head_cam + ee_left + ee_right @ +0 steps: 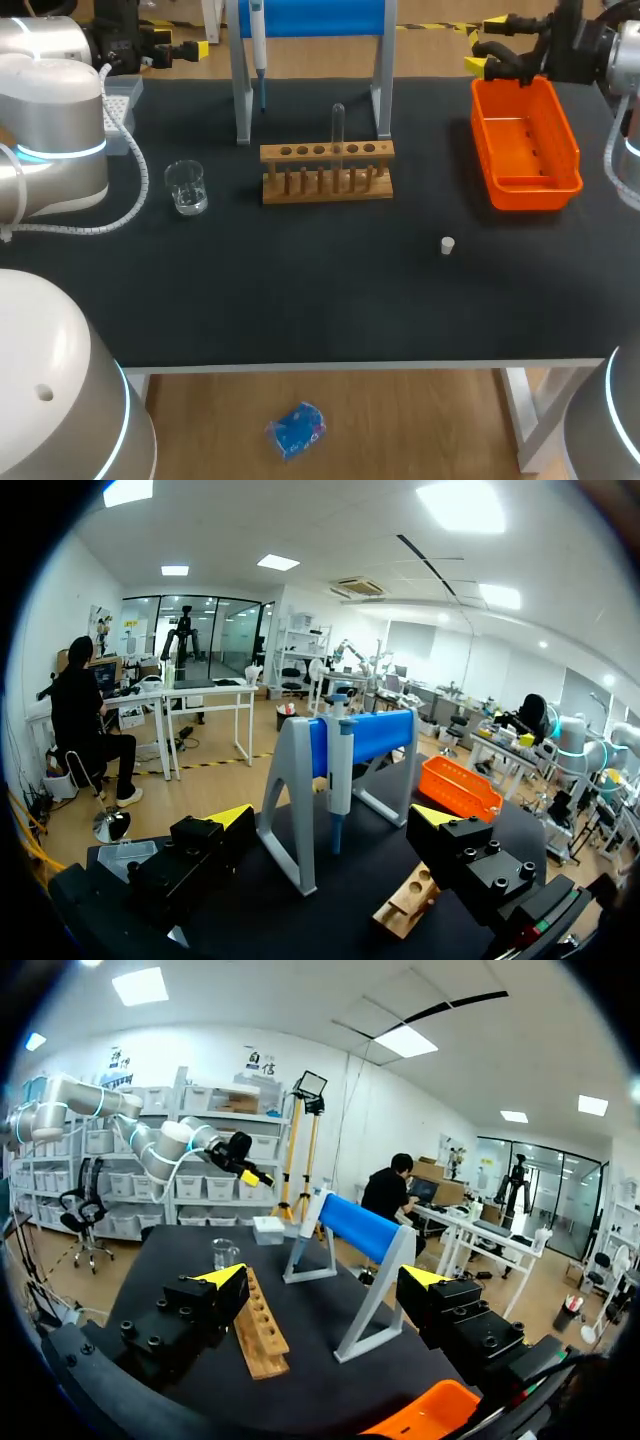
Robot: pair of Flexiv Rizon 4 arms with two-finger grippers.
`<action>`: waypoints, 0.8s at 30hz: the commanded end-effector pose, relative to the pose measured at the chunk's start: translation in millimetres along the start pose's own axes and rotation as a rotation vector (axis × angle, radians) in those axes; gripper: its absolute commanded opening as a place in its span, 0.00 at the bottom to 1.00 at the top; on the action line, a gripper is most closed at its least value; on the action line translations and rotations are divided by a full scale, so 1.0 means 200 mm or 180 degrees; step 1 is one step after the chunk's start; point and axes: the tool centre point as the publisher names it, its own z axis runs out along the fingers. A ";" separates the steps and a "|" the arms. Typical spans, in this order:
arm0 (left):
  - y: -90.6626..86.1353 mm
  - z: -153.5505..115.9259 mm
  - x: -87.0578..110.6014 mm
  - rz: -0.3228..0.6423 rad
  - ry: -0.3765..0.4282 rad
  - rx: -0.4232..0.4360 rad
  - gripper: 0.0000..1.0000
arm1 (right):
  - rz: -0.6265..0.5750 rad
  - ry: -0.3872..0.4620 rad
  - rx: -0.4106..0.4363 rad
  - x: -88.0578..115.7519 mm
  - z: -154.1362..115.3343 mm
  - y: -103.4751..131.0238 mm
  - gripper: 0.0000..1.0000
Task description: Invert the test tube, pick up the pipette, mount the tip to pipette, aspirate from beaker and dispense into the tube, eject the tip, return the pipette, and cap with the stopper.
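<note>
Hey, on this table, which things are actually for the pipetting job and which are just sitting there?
For the job: test tube, pipette, beaker, stopper, and what looks like the tip box.

Not named in the job: wooden rack holding the tube, blue stand holding the pipette, orange bin, perhaps for spent tips.

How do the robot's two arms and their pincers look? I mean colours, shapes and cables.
The left arm and right arm have rounded silver-grey shells with thin glowing blue rings at the joints. A white ribbed cable runs outside the left arm. The left pincer and right pincer each have two black blocky fingers with round screw holes and yellow tips.
</note>
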 end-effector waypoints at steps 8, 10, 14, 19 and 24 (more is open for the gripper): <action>0.11 -0.13 0.21 0.0806 0.1104 -0.0495 1.00 | 0.0122 0.0278 -0.0183 0.22 0.00 -0.09 1.00; 0.14 -0.15 0.26 0.0890 0.1376 -0.0646 1.00 | 0.0112 0.0387 -0.0217 0.28 0.00 -0.10 1.00; 0.20 -0.18 0.34 0.1043 0.1749 -0.0999 1.00 | 0.0111 0.0689 -0.0227 0.38 0.01 -0.12 1.00; 0.22 -0.18 0.35 0.1099 0.1774 -0.1086 1.00 | 0.0111 0.0689 -0.0227 0.38 0.01 -0.12 1.00; 0.22 -0.18 0.35 0.1099 0.1774 -0.1086 1.00 | 0.0111 0.0689 -0.0227 0.38 0.01 -0.12 1.00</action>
